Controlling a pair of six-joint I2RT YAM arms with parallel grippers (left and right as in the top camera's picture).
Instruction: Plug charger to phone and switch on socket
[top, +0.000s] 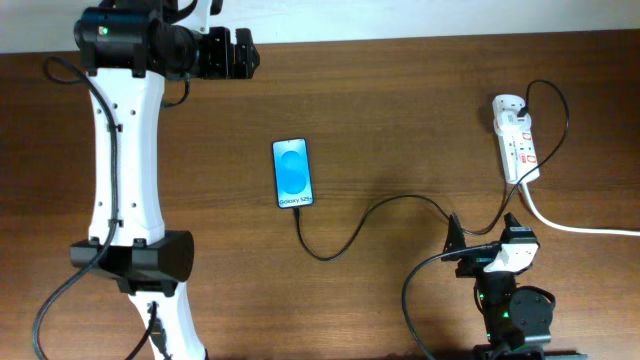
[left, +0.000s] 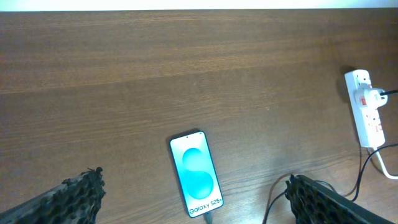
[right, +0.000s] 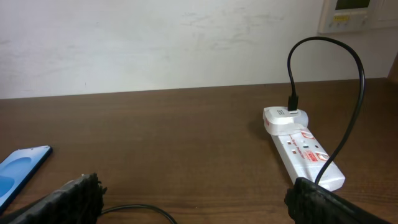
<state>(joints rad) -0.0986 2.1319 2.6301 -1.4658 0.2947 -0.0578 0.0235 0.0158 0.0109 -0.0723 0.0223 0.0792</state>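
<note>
The phone (top: 293, 172) lies flat mid-table with its screen lit blue; it also shows in the left wrist view (left: 196, 173) and at the left edge of the right wrist view (right: 18, 171). The thin black charger cable (top: 345, 240) runs from the phone's bottom edge, where its tip (left: 209, 218) sits, over to the white socket strip (top: 518, 140) (left: 367, 115) (right: 305, 152). There it enters a white plug (right: 283, 118). My left gripper (top: 240, 55) (left: 196, 199) is open and empty, above and behind the phone. My right gripper (top: 470, 245) (right: 193, 196) is open and empty, in front of the strip.
The strip's thick white cord (top: 585, 228) runs off the right edge. The cable arcs high above the strip (right: 348, 62). A pale wall stands behind the table's far edge (right: 155, 43).
</note>
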